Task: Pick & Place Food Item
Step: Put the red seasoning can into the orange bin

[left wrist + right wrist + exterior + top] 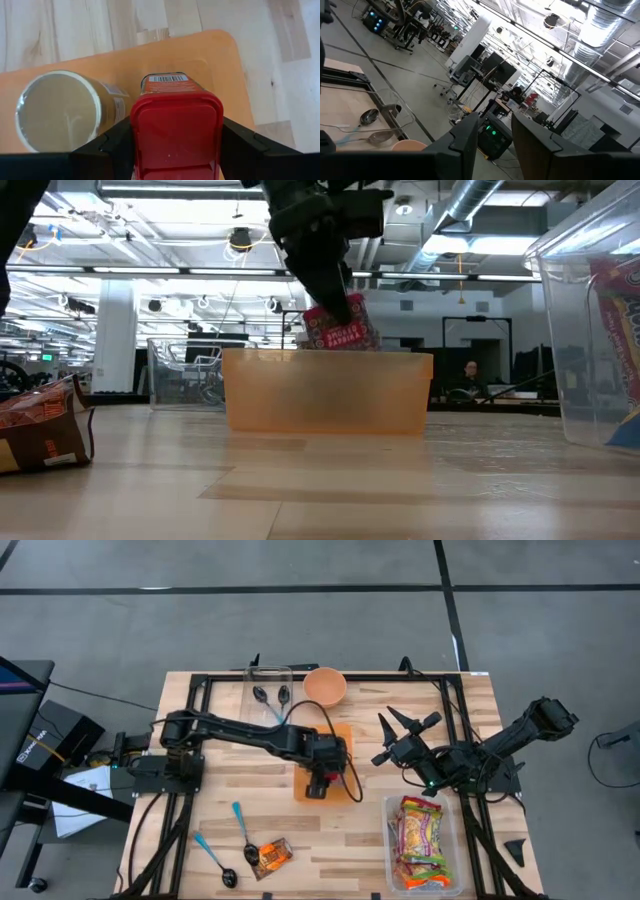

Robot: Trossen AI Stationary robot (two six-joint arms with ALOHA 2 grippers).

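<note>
The left gripper (318,783) is positioned over the orange tray (342,735) at the table's centre. A red-lidded food container (176,132) is clamped between its fingers (112,142), partly lowered into the tray. A round can (57,110) lies in the tray just beside it, possibly touching. The right gripper (398,738) is held raised beside the tray, fingers spread apart. The clear bin (390,840) holds snack packets (421,838).

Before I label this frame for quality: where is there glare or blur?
Low view: bright ceiling lights, orange tub soft up close. Left wrist view: red tin in the left gripper blurred, can lid shiny. High view: even light.
</note>
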